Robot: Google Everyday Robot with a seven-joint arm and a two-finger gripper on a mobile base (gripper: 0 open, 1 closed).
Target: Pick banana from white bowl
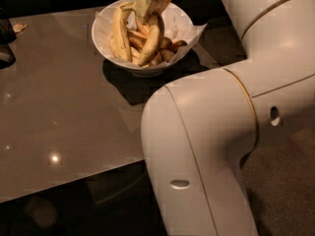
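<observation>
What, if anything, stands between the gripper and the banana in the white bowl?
Nothing visible does. The gripper is over the white bowl, right at the upper end of the banana. The thicker banana lies beside it on the left, not between them.

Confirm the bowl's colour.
The bowl is white, shown in the camera view. The hand is above it, at the banana.
</observation>
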